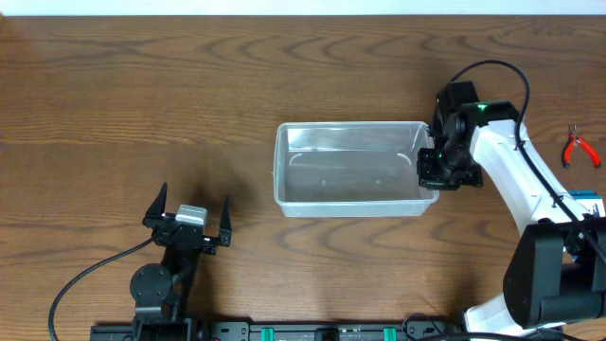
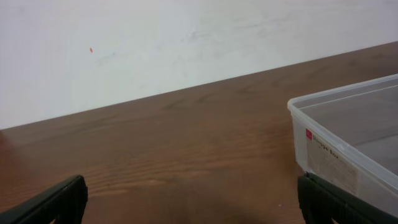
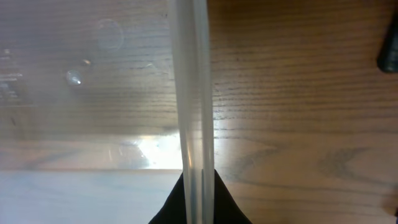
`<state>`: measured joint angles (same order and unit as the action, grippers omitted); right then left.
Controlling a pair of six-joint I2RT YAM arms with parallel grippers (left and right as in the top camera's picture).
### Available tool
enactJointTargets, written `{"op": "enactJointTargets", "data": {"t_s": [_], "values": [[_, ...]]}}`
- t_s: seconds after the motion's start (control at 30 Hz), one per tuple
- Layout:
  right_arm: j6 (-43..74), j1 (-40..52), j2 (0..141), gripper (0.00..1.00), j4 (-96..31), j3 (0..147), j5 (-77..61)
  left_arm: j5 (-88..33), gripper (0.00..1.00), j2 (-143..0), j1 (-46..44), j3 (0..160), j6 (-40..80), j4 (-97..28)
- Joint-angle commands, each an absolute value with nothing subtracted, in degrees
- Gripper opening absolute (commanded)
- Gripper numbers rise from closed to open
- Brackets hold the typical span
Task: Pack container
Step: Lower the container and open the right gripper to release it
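The clear plastic container (image 1: 350, 169) stands on the wooden table at the centre; nothing shows inside it. My right gripper (image 1: 434, 170) is at its right end, shut on the container's right wall; the right wrist view shows the rim (image 3: 194, 93) pinched between the two dark fingers (image 3: 199, 202). My left gripper (image 1: 187, 220) is wide open and empty over bare table to the lower left, apart from the container. In the left wrist view its fingertips sit at the bottom corners (image 2: 193, 205), and the container's near corner with a label (image 2: 336, 149) is at the right.
Red-handled pliers (image 1: 579, 148) lie at the far right edge of the table. A small blue-and-white box (image 1: 589, 196) shows partly behind the right arm's base. A white wall rises beyond the table's far edge (image 2: 186, 37).
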<state>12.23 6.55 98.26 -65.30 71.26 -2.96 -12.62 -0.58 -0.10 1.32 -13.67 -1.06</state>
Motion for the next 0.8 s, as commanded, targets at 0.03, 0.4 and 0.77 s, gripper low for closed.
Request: {"op": "enactJointTargets", "data": {"t_s": [0.03, 0.4, 0.77], "values": [[14.98, 6.33, 97.27, 0.01, -65.56, 69.76, 0.93, -12.80, 0.98, -0.23, 0.10, 0.23, -13.39, -2.94], [10.96, 6.28, 97.27, 0.01, -65.60, 69.56, 0.51, -12.80, 0.98, -0.23, 0.10, 0.23, -13.39, -2.94], [8.45, 6.28, 97.27, 0.01, -65.47, 69.43, -2.00, -12.80, 0.98, -0.23, 0.10, 0.23, -13.39, -2.94]]}}
